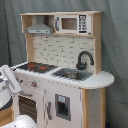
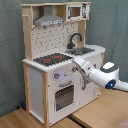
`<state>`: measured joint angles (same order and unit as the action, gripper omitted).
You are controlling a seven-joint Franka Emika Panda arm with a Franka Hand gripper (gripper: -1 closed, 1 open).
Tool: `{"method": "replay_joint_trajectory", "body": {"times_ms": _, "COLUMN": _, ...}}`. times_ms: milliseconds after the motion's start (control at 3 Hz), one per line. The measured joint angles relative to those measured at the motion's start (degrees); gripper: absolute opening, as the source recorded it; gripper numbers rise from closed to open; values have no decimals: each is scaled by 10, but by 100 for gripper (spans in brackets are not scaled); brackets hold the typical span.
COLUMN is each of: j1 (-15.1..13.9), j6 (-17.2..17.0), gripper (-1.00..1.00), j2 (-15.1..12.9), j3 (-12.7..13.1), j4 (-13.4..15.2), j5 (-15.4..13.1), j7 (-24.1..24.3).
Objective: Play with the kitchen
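Glossy white rounded arm (image 2: 102, 76) with a blue light spot.

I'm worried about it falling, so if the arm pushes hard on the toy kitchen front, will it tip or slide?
The kitchen probably won't tip easily: it looks wide and sits flat on the table top. Being a wood-look toy, it may be fairly light and could slide. The arm meets it around knob height, so leverage seems modest.
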<state>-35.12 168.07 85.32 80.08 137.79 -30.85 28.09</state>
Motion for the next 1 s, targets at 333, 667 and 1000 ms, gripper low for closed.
{"method": "replay_joint_trajectory", "body": {"times_ms": 333, "j1": -2, "j6": 31, "gripper": 100, "j2": 0, "j3": 0, "j4": 17, "j5": 0, "j7": 47}}
{"method": "replay_joint_trajectory", "body": {"times_ms": 667, "j1": -3, "j6": 49, "gripper": 100, "j2": 0, "j3": 3, "j4": 38, "j5": 0, "j7": 104}}
{"method": "replay_joint_trajectory", "body": {"times_ms": 1000, "j1": -11, "j6": 71, "gripper": 100, "j2": 1, "j3": 30, "j4": 45, "j5": 0, "j7": 148}}
